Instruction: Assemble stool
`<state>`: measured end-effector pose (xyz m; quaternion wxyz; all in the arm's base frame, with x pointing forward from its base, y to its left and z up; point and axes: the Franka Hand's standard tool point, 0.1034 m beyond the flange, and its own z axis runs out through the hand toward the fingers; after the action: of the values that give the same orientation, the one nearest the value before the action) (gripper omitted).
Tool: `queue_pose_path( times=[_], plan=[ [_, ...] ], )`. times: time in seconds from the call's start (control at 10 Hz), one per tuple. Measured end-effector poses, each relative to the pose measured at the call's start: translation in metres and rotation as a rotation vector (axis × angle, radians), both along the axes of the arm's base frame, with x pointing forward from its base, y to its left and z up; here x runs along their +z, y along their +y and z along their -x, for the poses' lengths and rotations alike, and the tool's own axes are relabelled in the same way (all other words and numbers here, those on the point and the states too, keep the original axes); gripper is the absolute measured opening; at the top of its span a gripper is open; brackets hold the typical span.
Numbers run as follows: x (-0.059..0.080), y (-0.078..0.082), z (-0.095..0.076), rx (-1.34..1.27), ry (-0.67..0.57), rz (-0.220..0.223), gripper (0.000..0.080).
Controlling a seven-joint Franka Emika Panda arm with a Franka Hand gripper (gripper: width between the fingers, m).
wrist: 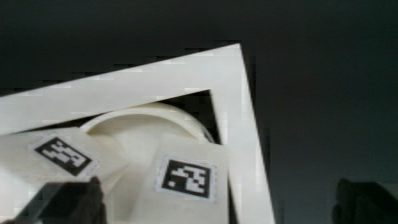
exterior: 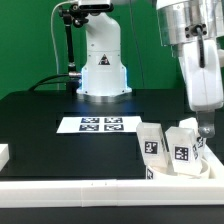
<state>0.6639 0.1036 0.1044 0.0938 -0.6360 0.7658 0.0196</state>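
Three white blocky stool legs with black-and-white tags stand in the corner of the white border rails, two in front, the third behind them. Two of them show in the wrist view (wrist: 64, 155) (wrist: 185, 178). A rounded white part (wrist: 146, 124), probably the seat, sits around their lower ends. My gripper (exterior: 205, 127) hangs just above and behind the right leg. In the wrist view my gripper (wrist: 215, 203) is open and holds nothing. Its dark fingers (wrist: 68, 203) stand wide apart, with the nearer leg and the rail between them.
The white border rail (exterior: 100, 190) runs along the front and turns at the right corner (wrist: 228, 80). The marker board (exterior: 100, 124) lies mid-table before the robot base (exterior: 103, 70). A small white piece (exterior: 4, 153) sits at the exterior view's left edge.
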Motion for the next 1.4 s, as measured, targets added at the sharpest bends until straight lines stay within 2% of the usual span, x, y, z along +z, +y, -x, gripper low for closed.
queue_pose_path(
  times=[0.2, 0.4, 0.9, 1.0, 1.2, 1.4],
  plan=[
    [0.002, 0.002, 0.005, 0.230, 0.027, 0.011, 0.0649],
    [0.010, 0.002, 0.003, 0.528, 0.022, 0.048, 0.0649],
    [0.011, 0.001, 0.001, 0.875, -0.024, 0.068, 0.0649],
    [0.011, 0.000, 0.002, 0.982, -0.034, 0.086, 0.0649],
    [0.014, 0.001, 0.000, 1.278, -0.054, 0.158, 0.0649],
    [0.015, 0.001, 0.001, 1.417, -0.060, 0.158, 0.0649]
  ],
)
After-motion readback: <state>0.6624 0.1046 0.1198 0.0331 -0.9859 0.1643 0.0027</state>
